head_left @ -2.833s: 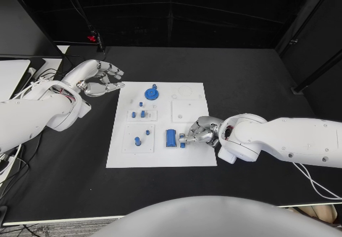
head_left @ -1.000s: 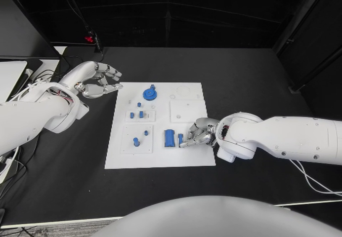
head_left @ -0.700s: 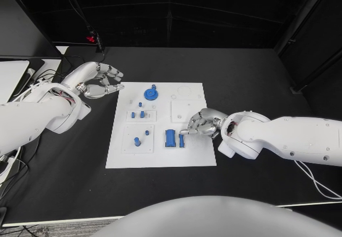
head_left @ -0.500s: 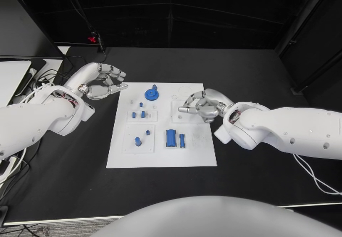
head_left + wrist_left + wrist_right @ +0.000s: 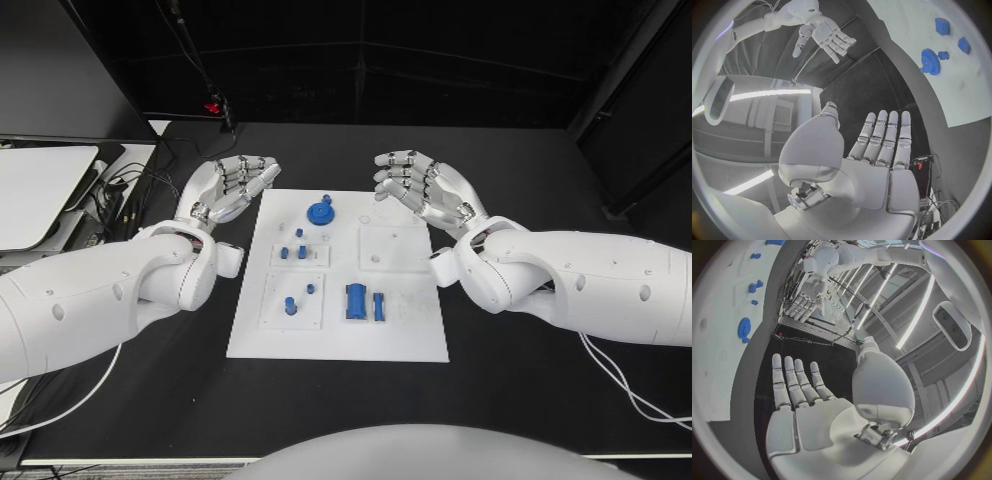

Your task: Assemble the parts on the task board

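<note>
Hands [image 5: 231, 188] [image 5: 421, 188] flat, fingers spread, empty, raised past task board [image 5: 404, 340] far edge. Blue parts [image 5: 362, 301] possibly loose; risk knocking them when reaching back in.

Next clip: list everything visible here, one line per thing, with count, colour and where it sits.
Task board: one, white flat plate, middle of the black table.
Blue gear-shaped part: one, far end of the board, near the left side.
Small blue parts: several, on the board's left half and near its centre; the largest block stands beside a thinner piece.
Black table: one, under the board.
White flat object: one, at the table's far left edge.
Left hand: silver, open, fingers extended, beyond the board's far left corner.
Right hand: silver, open, beyond the board's far right corner.
</note>
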`<state>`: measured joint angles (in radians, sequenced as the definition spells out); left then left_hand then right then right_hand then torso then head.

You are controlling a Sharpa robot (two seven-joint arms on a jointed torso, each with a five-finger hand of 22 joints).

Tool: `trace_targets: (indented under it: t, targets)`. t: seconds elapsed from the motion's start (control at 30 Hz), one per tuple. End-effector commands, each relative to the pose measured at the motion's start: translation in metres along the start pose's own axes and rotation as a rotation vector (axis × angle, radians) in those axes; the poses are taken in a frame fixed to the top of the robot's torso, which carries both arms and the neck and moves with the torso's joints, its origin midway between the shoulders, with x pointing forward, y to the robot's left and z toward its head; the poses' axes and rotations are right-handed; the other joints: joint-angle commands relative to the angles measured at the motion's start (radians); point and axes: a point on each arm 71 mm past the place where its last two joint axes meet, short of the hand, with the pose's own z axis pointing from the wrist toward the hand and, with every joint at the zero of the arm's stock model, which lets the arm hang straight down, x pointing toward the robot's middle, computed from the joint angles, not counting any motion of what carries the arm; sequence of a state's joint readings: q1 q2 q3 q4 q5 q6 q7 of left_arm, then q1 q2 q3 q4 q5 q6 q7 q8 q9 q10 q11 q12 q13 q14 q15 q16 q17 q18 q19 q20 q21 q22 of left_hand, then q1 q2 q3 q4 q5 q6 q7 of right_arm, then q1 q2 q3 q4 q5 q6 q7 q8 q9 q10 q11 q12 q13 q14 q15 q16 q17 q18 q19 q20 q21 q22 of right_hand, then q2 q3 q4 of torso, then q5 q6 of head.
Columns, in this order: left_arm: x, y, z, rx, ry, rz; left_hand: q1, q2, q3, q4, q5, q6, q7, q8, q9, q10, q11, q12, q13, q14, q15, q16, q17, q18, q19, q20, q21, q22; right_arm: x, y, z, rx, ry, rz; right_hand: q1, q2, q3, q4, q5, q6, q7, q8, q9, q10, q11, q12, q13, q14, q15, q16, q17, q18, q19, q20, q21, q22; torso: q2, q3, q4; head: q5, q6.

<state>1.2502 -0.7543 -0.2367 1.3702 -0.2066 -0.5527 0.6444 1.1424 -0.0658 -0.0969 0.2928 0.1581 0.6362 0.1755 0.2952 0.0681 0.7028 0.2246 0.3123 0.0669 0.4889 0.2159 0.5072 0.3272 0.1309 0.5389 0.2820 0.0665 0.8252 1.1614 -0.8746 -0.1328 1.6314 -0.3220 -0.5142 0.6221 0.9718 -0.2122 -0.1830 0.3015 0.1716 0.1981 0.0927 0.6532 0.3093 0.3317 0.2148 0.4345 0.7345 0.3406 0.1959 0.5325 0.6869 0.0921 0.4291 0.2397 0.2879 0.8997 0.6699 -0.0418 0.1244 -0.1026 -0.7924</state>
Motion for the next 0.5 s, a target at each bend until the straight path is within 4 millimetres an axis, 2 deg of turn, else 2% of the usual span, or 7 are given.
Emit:
trace_targets:
  t: [0.03,0.1,0.13,0.2,0.3,0.33,0.5]
  targets:
    - [0.000,-0.012,-0.004,0.164,-0.082,-0.162,-0.024,-0.048,0.001,0.006,-0.012,-0.032,-0.009,0.010,0.003,-0.032,0.002,0.006,0.002,-0.045,0.007,0.002,-0.014,-0.014,-0.030,0.006,-0.006,-0.023,0.000,0.008,0.002,-0.115,-0.012,0.101,-0.011,-0.012,-0.007,0.001,-0.001,-0.021,-0.013,0.011,0.002,-0.030,-0.012,-0.018,-0.024,-0.045,-0.009,-0.024,-0.022,-0.019,-0.031,0.009,-0.034,-0.023,0.001,0.0001,0.0015,0.005,0.029]
    - [0.003,-0.012,-0.006,0.177,-0.078,-0.181,-0.033,-0.061,-0.001,0.008,-0.013,-0.047,-0.005,0.024,0.005,-0.049,0.000,0.018,0.004,-0.073,0.002,0.013,-0.022,-0.019,-0.044,0.007,-0.004,-0.039,0.001,0.007,0.003,-0.118,-0.011,0.109,-0.010,-0.007,-0.004,0.001,-0.004,-0.034,-0.016,0.026,0.004,-0.034,-0.016,-0.021,-0.045,-0.067,-0.012,-0.030,-0.040,-0.017,-0.046,0.018,-0.059,-0.044,0.000,-0.0015,0.0015,0.007,0.037]
    - [0.005,0.004,-0.005,-0.043,-0.025,-0.081,-0.365,-0.018,0.097,-0.086,-0.055,-0.220,-0.056,-0.075,-0.068,-0.241,-0.067,-0.084,-0.067,-0.192,-0.063,-0.147,-0.112,-0.039,-0.189,-0.080,-0.067,-0.271,0.002,-0.001,0.002,-0.005,-0.005,0.039,-0.296,0.060,0.055,-0.091,-0.051,-0.080,-0.093,-0.181,-0.091,-0.121,-0.075,-0.143,-0.248,-0.144,-0.066,-0.179,-0.231,-0.092,-0.157,-0.061,-0.123,-0.297,0.000,0.0001,-0.0001,0.005,0.025]
    - [0.005,0.004,-0.005,-0.047,-0.030,-0.085,-0.587,-0.008,0.097,-0.150,-0.087,-0.351,-0.092,-0.141,-0.068,-0.386,-0.114,-0.153,-0.067,-0.285,-0.108,-0.256,-0.180,-0.131,-0.299,-0.142,-0.067,-0.445,0.002,-0.001,0.002,-0.001,-0.012,0.041,-0.442,0.083,0.084,-0.140,-0.079,-0.109,-0.093,-0.289,-0.141,-0.171,-0.107,-0.211,-0.364,-0.192,-0.098,-0.261,-0.340,-0.092,-0.222,-0.101,-0.163,-0.441,-0.002,0.0007,-0.0019,0.006,0.027]
    - [0.009,0.004,-0.008,-0.065,-0.049,-0.104,-0.805,0.066,0.097,-0.205,-0.158,-0.462,-0.176,-0.201,-0.068,-0.508,-0.225,-0.215,-0.067,-0.364,-0.216,-0.353,-0.236,-0.131,-0.392,-0.196,-0.067,-0.592,0.002,-0.003,0.004,0.019,-0.042,0.050,-0.663,0.135,0.183,-0.207,-0.172,-0.198,-0.093,-0.439,-0.210,-0.236,-0.215,-0.303,-0.516,-0.253,-0.196,-0.372,-0.483,-0.092,-0.307,-0.158,-0.214,-0.629,-0.010,0.0034,-0.0101,0.013,0.038]
    - [0.012,0.004,-0.010,-0.081,-0.064,-0.118,-0.868,0.066,0.097,-0.221,-0.158,-0.494,-0.176,-0.219,-0.068,-0.546,-0.225,-0.233,-0.067,-0.388,-0.216,-0.382,-0.253,-0.131,-0.420,-0.282,-0.067,-0.635,0.001,-0.005,0.004,0.029,-0.058,0.055,-0.719,0.212,0.183,-0.225,-0.172,-0.198,-0.093,-0.477,-0.228,-0.255,-0.215,-0.326,-0.555,-0.270,-0.196,-0.401,-0.519,-0.092,-0.329,-0.240,-0.288,-0.678,-0.014,0.0049,-0.0143,0.016,0.044]
    - [0.026,0.002,-0.020,-0.164,-0.139,-0.192,-1.039,0.066,0.097,-0.293,-0.158,-0.636,-0.176,-0.295,-0.068,-0.703,-0.225,-0.312,-0.067,-0.489,-0.216,-0.507,-0.327,-0.131,-0.539,-0.282,-0.067,-0.754,0.001,-0.014,0.008,0.124,-0.190,0.099,-0.872,0.212,0.183,-0.301,-0.172,-0.198,-0.093,-0.653,-0.309,-0.332,-0.215,-0.434,-0.664,-0.341,-0.196,-0.533,-0.687,-0.092,-0.429,-0.240,-0.288,-0.813,-0.051,0.0171,-0.0507,0.044,0.093]
